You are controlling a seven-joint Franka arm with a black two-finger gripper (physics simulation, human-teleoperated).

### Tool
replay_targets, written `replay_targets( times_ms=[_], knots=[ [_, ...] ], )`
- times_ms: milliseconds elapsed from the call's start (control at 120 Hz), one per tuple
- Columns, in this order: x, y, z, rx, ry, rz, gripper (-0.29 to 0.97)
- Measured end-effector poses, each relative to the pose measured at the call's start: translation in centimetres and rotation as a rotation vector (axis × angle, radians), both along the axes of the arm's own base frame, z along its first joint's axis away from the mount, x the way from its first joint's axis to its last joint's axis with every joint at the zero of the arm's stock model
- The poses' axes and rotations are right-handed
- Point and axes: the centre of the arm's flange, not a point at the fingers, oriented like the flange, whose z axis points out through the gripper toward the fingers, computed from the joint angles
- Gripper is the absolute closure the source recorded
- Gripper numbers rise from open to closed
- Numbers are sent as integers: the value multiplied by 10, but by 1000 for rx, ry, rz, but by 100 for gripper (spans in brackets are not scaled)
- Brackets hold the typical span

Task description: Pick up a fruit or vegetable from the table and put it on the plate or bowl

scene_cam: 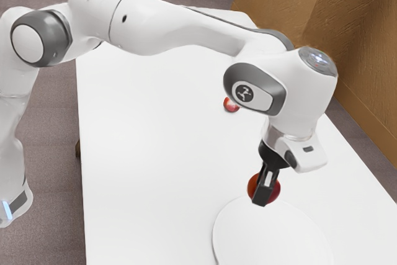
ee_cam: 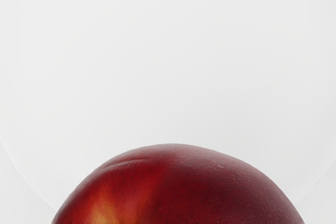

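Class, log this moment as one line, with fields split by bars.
phase: placing | gripper: shut on nectarine | nectarine: over plate, near its rim | other: second red fruit on table

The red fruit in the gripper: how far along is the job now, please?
Done: the gripper is shut on the red fruit, which is off the table. In hand: the fruit hangs over the white plate, near its rim. Left: lower the fruit onto the plate and release it.

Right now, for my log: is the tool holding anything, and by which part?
Yes: the tool grips a red nectarine across its sides, over the plate.
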Motion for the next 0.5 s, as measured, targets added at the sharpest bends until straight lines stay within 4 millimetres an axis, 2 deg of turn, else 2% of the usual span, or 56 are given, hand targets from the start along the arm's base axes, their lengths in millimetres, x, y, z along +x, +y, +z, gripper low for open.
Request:
replay_targets(
  times_ms=[100, 258, 358, 500],
  knots=[
    [17, -9, -26, 1, 1, 3, 36],
    [21, -19, -31, 0, -28, 4, 35],
    [10, -38, -26, 16, -69, -28, 18],
    [8, -42, -23, 28, -91, -29, 6]
  ],
)
